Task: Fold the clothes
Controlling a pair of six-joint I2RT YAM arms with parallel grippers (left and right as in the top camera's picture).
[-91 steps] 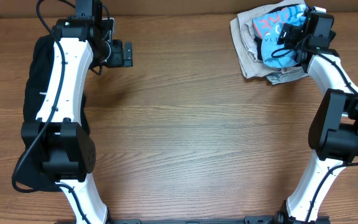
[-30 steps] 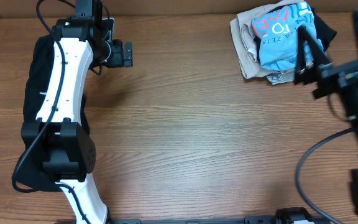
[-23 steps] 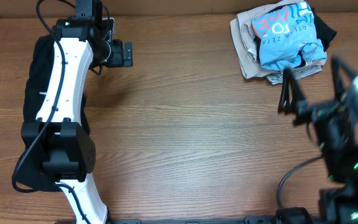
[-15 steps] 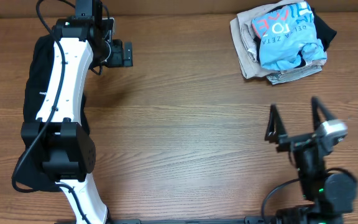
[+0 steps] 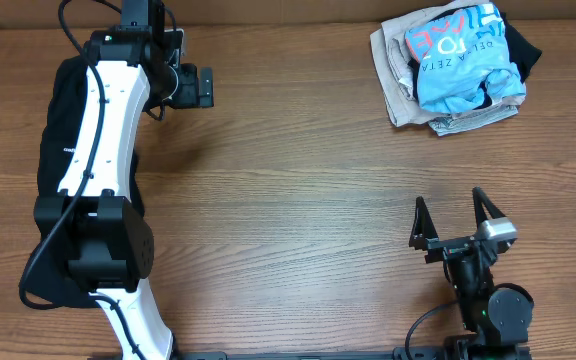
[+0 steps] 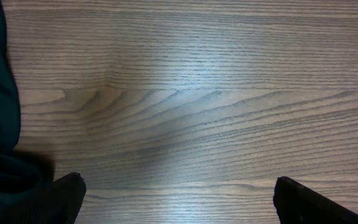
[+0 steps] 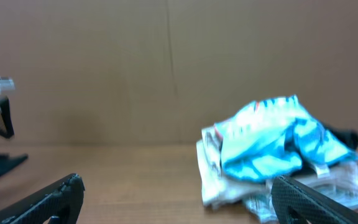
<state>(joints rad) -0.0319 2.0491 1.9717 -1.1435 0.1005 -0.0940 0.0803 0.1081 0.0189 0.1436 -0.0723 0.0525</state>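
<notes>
My right pincer (image 5: 450,212) sits spread and empty at the near right of the bench (image 5: 298,200), well apart from the light blue T-shirt (image 5: 460,62) heaped on paler clothes (image 5: 393,85) at the far right corner. My left pincer (image 6: 179,183) is spread too, empty, near the black garment (image 5: 52,110) at the left edge.

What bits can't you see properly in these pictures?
1. Black garment: overhead, mostly hidden under the left arm; the left wrist view cuts it off at the edge.
2. Beige clothes: overhead, covered by the blue T-shirt, so their kind is unclear.
3. Lettering on that T-shirt: right wrist view, too blurred to read.
</notes>
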